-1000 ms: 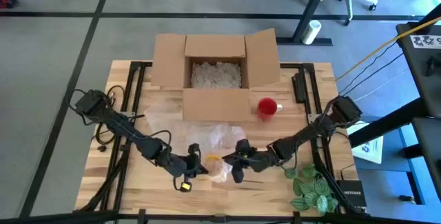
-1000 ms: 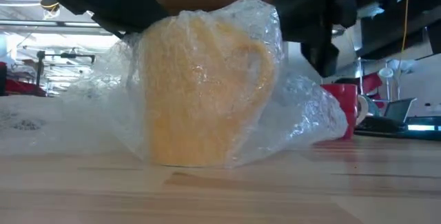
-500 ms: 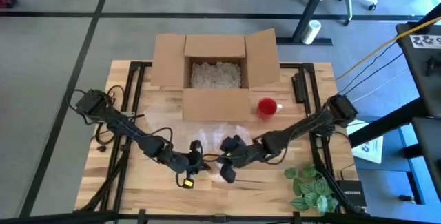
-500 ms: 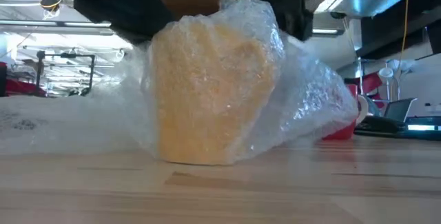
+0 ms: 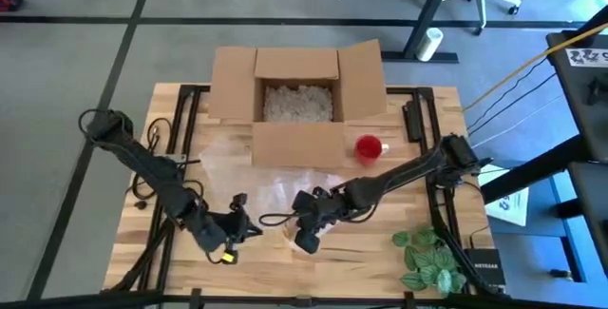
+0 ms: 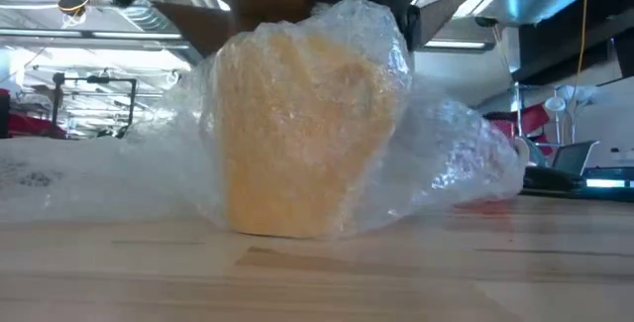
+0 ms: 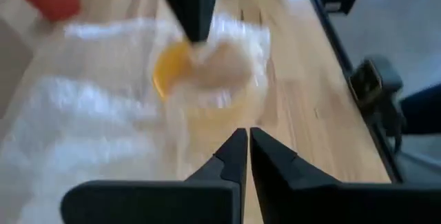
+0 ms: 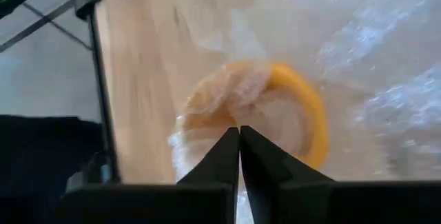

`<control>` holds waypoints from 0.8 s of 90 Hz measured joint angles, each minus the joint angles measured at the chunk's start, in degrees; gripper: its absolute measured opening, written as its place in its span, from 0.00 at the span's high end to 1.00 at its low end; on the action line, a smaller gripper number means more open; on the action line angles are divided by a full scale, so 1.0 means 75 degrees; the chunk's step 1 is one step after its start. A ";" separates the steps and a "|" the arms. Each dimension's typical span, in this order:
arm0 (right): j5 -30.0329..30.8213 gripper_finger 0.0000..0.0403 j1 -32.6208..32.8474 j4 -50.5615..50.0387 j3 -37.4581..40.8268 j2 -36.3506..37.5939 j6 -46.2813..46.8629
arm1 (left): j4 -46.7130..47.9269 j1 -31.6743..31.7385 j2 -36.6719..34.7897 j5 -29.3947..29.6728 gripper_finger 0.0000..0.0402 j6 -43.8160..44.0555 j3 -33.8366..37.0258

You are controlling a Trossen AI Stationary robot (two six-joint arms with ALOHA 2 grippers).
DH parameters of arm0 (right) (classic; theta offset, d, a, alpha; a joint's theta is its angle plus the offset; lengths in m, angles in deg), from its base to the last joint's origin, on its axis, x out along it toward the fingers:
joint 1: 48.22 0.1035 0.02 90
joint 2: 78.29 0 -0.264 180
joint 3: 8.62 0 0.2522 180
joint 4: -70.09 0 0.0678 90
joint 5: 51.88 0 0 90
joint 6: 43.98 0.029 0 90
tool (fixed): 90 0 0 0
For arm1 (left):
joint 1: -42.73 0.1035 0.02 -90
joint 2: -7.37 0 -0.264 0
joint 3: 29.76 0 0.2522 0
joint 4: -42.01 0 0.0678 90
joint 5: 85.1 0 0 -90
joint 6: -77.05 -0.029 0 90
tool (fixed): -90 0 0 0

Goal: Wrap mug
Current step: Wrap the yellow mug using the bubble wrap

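The yellow mug point(image 6: 302, 129) stands upright on the wooden table point(image 5: 380, 252), draped in bubble wrap point(image 6: 436, 154). The right gripper point(image 8: 239, 141) hangs directly above the mug's rim, its fingers pressed together with nothing visible between them. The left gripper point(image 7: 241, 145), fingers likewise closed and empty, sits well apart from the mug, which lies straight ahead of its fingertips.

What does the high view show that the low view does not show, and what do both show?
Only the high view shows the plant. Only the low view shows the yellow mug's side and the room behind. Both show the mug under bubble wrap on the table.
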 joint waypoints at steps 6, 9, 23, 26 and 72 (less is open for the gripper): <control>-0.0156 1.00 -0.0044 0.0012 0.0002 -0.0004 0.0017 | -0.0026 -0.0053 0.0066 0.0030 1.00 0.0479 0.0210; -0.0206 1.00 -0.0060 0.0017 0.0002 -0.0004 0.0020 | -0.0070 -0.0058 0.0115 0.0027 1.00 0.0707 0.0328; -0.0363 1.00 -0.0142 -0.0057 -0.0073 -0.0075 0.0032 | -0.1017 -0.0051 0.0335 -0.0032 1.00 0.1167 0.0880; -0.0417 1.00 -0.0173 -0.0020 -0.0168 -0.0168 0.0026 | -0.1336 -0.0036 0.0388 -0.0131 1.00 0.1164 0.0999; -0.1721 1.00 -0.0351 -0.2467 -0.2726 -0.2457 -0.0837 | -0.2431 0.0053 0.0898 -0.0491 1.00 0.1213 0.1300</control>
